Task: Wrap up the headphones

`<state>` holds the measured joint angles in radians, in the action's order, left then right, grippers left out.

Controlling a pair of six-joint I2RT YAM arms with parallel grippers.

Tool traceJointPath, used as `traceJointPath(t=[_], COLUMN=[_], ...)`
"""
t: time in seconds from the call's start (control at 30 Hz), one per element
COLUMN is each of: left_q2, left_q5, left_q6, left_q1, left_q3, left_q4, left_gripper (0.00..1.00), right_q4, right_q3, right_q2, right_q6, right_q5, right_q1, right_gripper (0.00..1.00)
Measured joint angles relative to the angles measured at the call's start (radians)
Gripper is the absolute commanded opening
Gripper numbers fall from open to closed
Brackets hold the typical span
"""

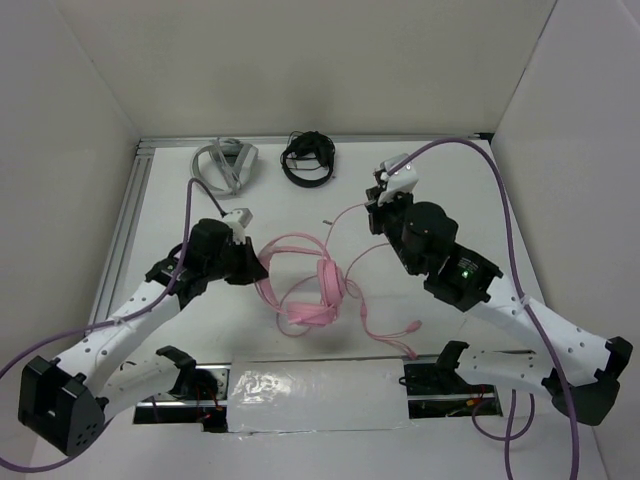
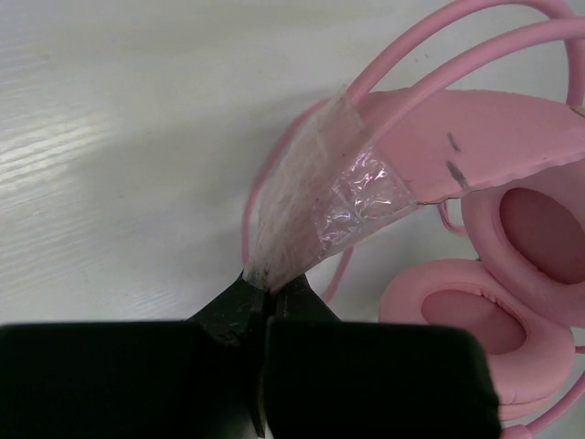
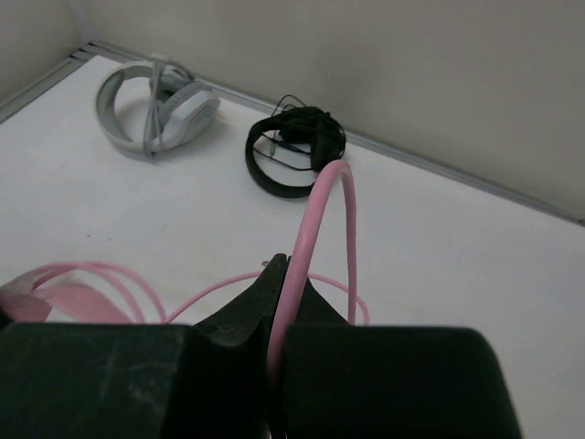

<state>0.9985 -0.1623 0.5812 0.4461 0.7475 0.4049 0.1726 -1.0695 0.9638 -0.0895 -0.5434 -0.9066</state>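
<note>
Left gripper (image 2: 268, 291) is pinched shut on clear film (image 2: 320, 215) at the headband (image 2: 475, 137), anchoring the headphones (image 1: 318, 292) at the centre of the table (image 1: 450, 180), while right gripper (image 3: 279, 274) clamps their cable (image 3: 318, 206), probably to wind it.

No readable text, brands or numbers. Pink headphones (image 1: 325, 288): dark headband marks, illegible. Grey headphones (image 1: 225, 163), black headphones (image 1: 308, 158): markings too small to tell.
</note>
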Motion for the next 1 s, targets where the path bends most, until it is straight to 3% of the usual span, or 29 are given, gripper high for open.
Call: traceJointPath(t=[0.13, 0.33, 0.53, 0.77, 1.0], left_q2=[-0.05, -0.224, -0.338, -0.34, -0.191], left_q5=[-0.121, -0.315, -0.446, -0.343, -0.136], left_q6=[-0.058, -0.121, -0.134, -0.108, -0.042], left_q1=[0.023, 0.029, 0.03, 0.033, 0.032], left_q3=[-0.056, -0.1, -0.083, 0.089, 0.457], left_q4=[-0.05, -0.085, -0.13, -0.087, -0.06], left_gripper=[0.0, 0.0, 0.0, 0.0, 0.0], right_q4=[-0.009, -0.035, -0.082, -0.146, -0.265], right_q3=[-0.036, -0.017, 0.023, 0.161, 0.242], right_q2=[0.029, 0.065, 0.192, 0.325, 0.424], right_q6=[-0.063, -0.087, -0.063, 0.101, 0.256], right_q5=[0.017, 0.174, 0.274, 0.377, 0.499], right_q1=[0.082, 0.316, 0.368, 0.391, 0.389], right_gripper=[0.0, 0.0, 0.0, 0.0, 0.0])
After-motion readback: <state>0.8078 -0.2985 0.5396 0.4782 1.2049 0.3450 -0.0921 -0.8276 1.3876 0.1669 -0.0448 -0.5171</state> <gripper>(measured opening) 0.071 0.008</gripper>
